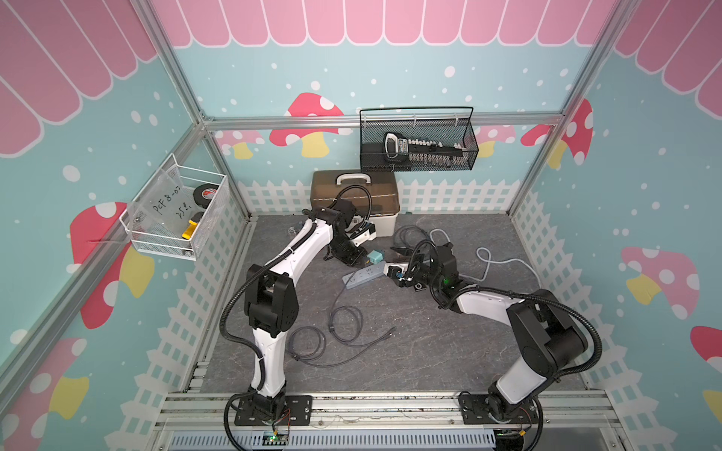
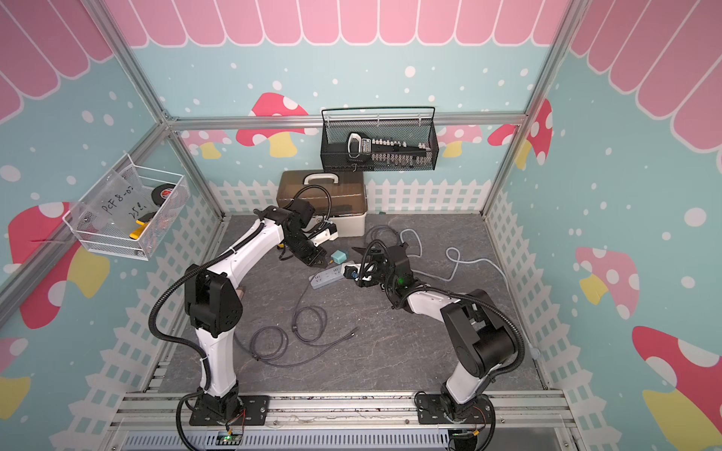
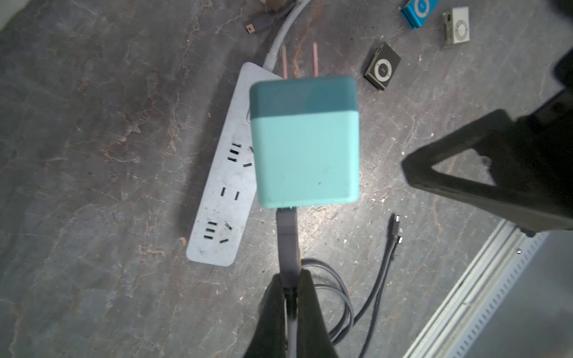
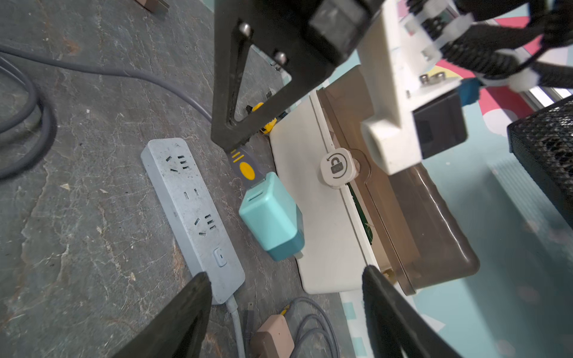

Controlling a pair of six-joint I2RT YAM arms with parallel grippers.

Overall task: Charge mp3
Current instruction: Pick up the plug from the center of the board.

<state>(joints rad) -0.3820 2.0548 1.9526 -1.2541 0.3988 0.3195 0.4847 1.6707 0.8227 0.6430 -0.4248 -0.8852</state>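
Observation:
My left gripper is shut on a grey USB plug with yellow marks. The plug sits in a teal charger, also seen in both top views. The charger hangs tilted beside the white power strip, its two prongs bare. My right gripper is open with nothing between its fingers, at the strip's switch end. A dark grey mp3 player, a blue one and a silver one lie on the table.
A beige toolbox with a brown lid stands just behind the charger. Grey cable coils and a brown adapter lie on the table. A black mesh basket and a white wire basket hang on the walls.

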